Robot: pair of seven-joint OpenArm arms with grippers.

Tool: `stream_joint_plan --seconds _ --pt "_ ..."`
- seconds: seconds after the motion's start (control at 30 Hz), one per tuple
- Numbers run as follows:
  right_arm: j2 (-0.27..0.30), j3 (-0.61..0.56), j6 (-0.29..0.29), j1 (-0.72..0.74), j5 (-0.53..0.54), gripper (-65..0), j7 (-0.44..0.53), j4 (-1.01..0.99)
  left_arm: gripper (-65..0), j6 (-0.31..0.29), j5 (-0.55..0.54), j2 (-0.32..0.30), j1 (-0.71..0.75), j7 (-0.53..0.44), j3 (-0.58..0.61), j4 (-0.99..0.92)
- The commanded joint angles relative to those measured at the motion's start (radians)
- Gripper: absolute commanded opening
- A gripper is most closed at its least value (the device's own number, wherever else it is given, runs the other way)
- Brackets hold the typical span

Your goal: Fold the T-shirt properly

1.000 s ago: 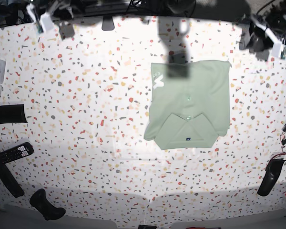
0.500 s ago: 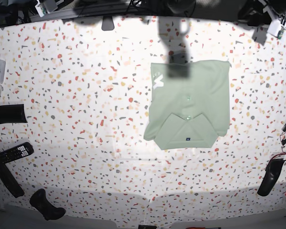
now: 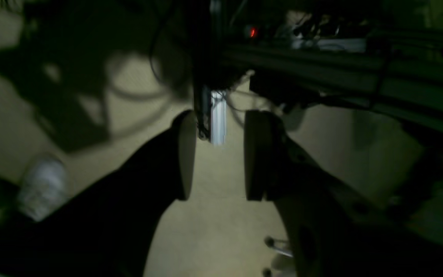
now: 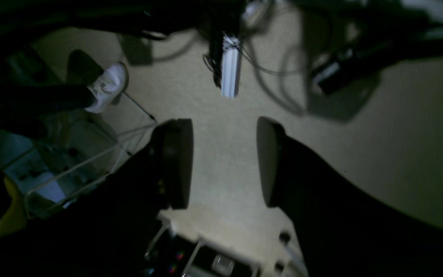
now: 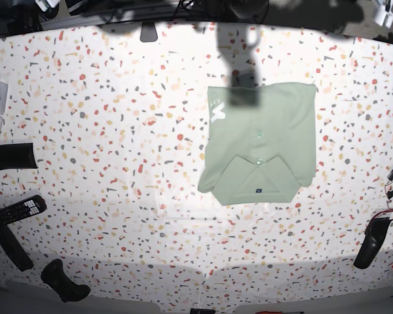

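The T-shirt (image 5: 262,140) lies folded into a pale mint-green rectangle on the speckled table, right of centre in the base view. Its collar and dark label face the front edge and its white chest mark sits at the upper left. Neither gripper is near it; both arms are drawn back past the table's far edge. The left wrist view shows my left gripper (image 3: 215,154) open over a beige floor, nothing between its fingers. In the right wrist view my right gripper (image 4: 225,161) is also open and empty above the floor.
A remote control (image 5: 21,209) and dark objects (image 5: 10,157) lie along the table's left edge. Another dark object (image 5: 64,281) sits at the front left, and one more (image 5: 372,242) at the right edge. Cables and a white shoe (image 4: 108,86) are on the floor.
Both arms have withdrawn upward from the base view's top corners and are almost out of that view. The T-shirt has not moved.
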Motion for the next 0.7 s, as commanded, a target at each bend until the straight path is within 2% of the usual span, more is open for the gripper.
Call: stream_joint_plan --seconds 0.0,0.07,0.2,0.3,0.37,0.57,0.67 --pt "0.026 -0.003 0.007 -0.016 0.01 -38.7 0.004 -0.018 -47.1 -0.009 -0.014 -0.011 0.005 0.001 -0.005 -0.027" --pt "0.061 -0.029 0.007 -0.016 0.006 -38.7 0.004 -0.072 -50.5 -0.009 -0.012 -0.011 -0.009 0.0 -0.005 -0.099" --pt "0.125 -0.112 0.007 -0.007 -0.001 -38.7 0.021 -0.163 -53.7 -0.009 0.07 -0.011 -0.013 -0.013 0.039 -0.153" --pt "0.137 -0.184 0.007 0.031 -0.002 -38.7 0.024 -0.212 -53.7 -0.009 0.143 -0.011 -0.014 -0.049 0.144 -0.151" --pt "0.136 -0.244 0.007 0.061 -0.02 -38.7 0.027 -0.24 -53.7 -0.009 0.22 -0.011 -0.014 -0.113 0.237 -0.151" --pt "0.136 -0.492 0.007 0.171 -0.214 -38.7 0.062 -0.396 -53.7 -0.009 0.527 -0.011 -0.017 -0.3 0.505 -0.152" --pt "0.133 -0.615 0.007 0.251 -0.29 -38.7 0.127 -0.533 -53.6 -0.009 0.568 -0.011 -0.034 -0.32 0.525 -0.154"
